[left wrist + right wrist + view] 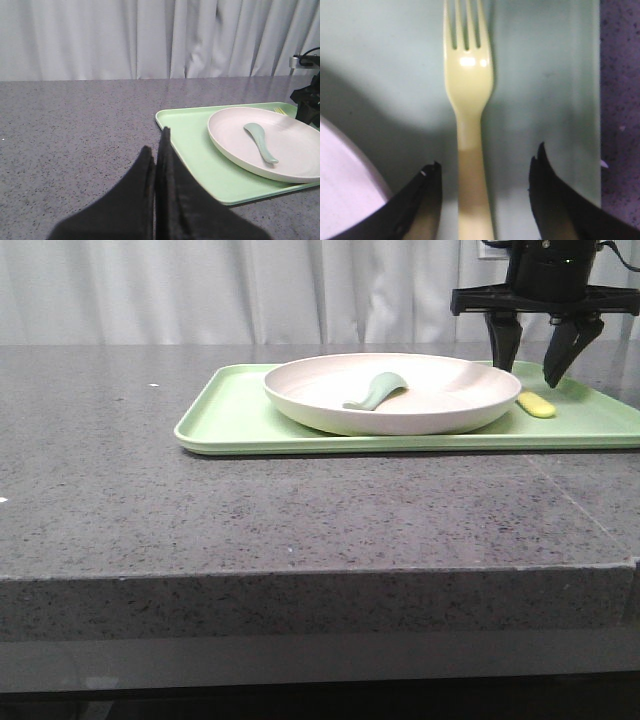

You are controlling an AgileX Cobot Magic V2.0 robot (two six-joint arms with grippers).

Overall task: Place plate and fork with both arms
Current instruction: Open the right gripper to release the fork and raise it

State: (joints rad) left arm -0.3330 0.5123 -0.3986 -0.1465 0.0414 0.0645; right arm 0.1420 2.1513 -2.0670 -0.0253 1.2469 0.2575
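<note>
Pale yellow plastic, the fork looks light, stiff and slick; its narrow handle seems the best hold. It lies on the green tray beside the plate, near the worktop's far right corner. Right end effector hangs open above it; left end effector is closed. Speckled grey stone, white curtain behind.

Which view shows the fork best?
The right wrist view: the fork fills it, tines and handle clear, between the open right gripper fingers. Front view shows only its handle end; left wrist view only distant tines.
</note>
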